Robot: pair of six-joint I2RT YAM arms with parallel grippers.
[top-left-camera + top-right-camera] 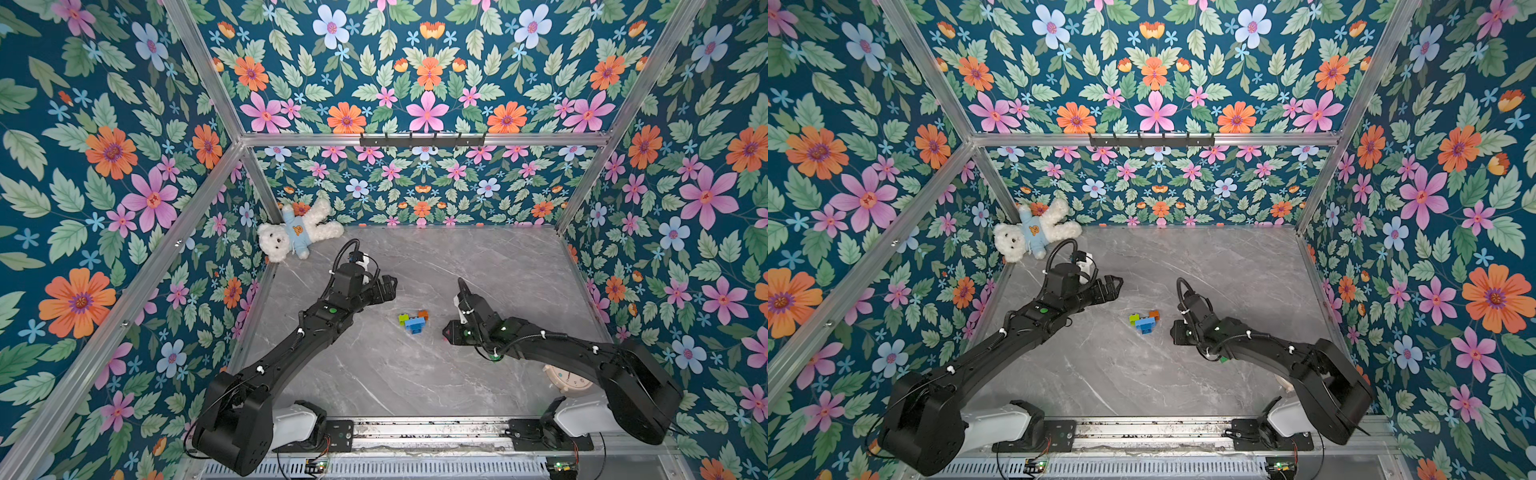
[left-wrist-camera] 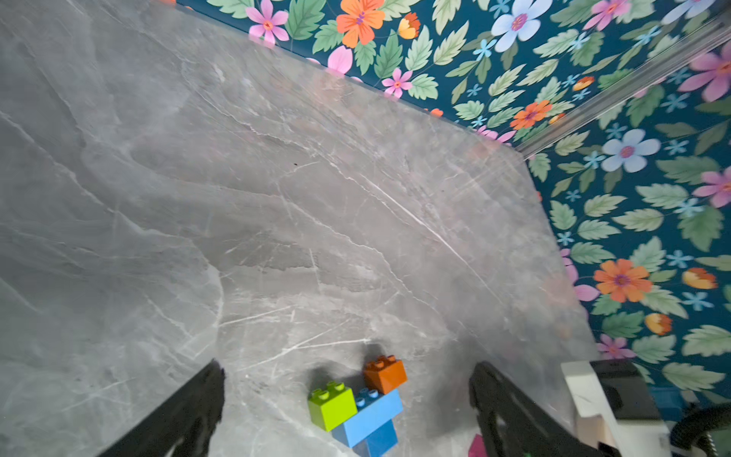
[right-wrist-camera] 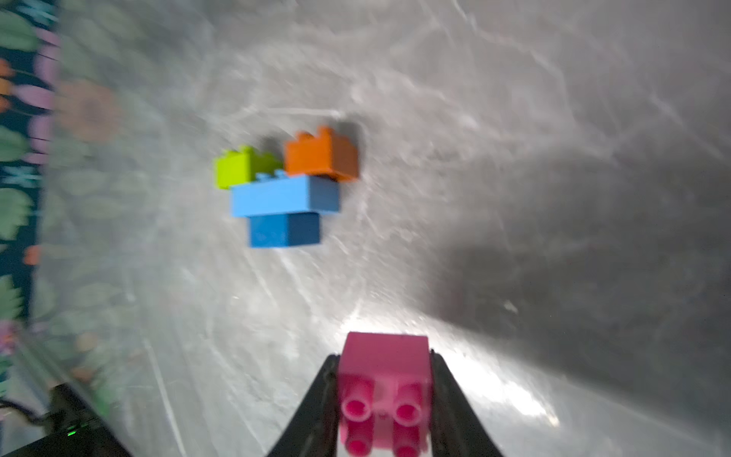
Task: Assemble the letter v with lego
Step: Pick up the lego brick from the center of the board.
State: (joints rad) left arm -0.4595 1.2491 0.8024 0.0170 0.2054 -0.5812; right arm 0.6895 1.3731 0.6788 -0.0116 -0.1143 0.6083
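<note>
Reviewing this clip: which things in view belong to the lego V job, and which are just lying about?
Job in hand:
- joined bricks (lime, orange, light blue, dark blue) on the table
- pink brick, gripped by the right gripper
- left gripper, open and empty

Lying about:
- white teddy bear in the far corner
- pale round object, half hidden under the right arm

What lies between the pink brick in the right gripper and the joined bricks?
Only bare tabletop; the right wrist view shows nothing between the pink brick, held by the right gripper, and the joined bricks.
</note>
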